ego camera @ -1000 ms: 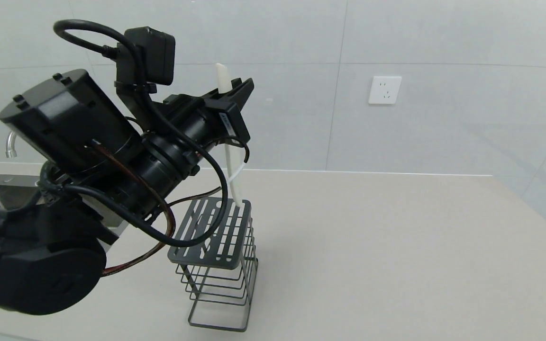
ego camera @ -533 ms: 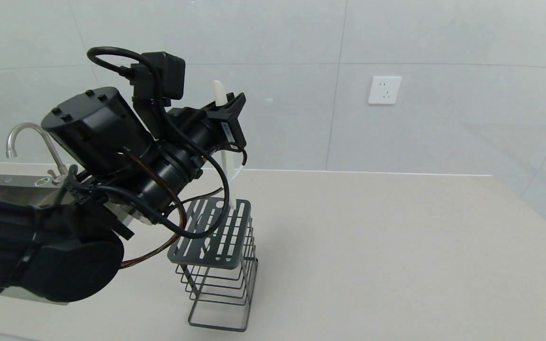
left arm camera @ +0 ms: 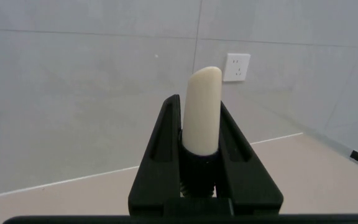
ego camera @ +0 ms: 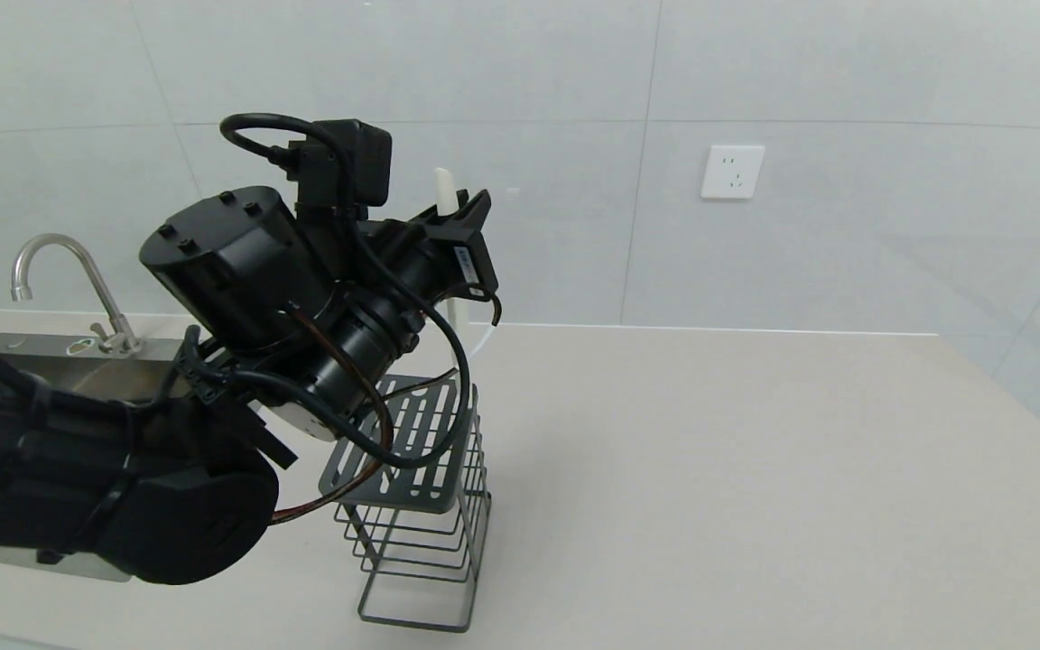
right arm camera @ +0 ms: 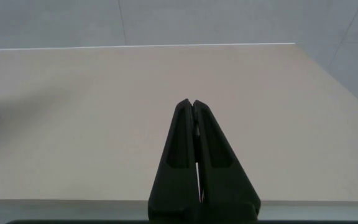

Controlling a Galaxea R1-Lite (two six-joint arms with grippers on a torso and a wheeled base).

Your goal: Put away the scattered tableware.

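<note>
Over the wire rack (ego camera: 421,542) on the worktop (ego camera: 755,496), L gripper (ego camera: 459,206) holds a white utensil (ego camera: 444,185) approx upright, jaws pinching it near its upper end. Lower end is by rack's slotted top, tip hidden. R gripper (right arm camera: 194,107) hangs over worktop, jaws pressed together.

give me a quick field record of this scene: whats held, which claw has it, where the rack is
held item: white utensil, upright, type unclear
holder: left claw, shut on its upper part
position: above the dark wire rack; lower end hidden by the arm
rack: stands on the beige counter, right of the sink
right claw: shut, holding nothing, over bare counter
task state: utensil not yet released
</note>
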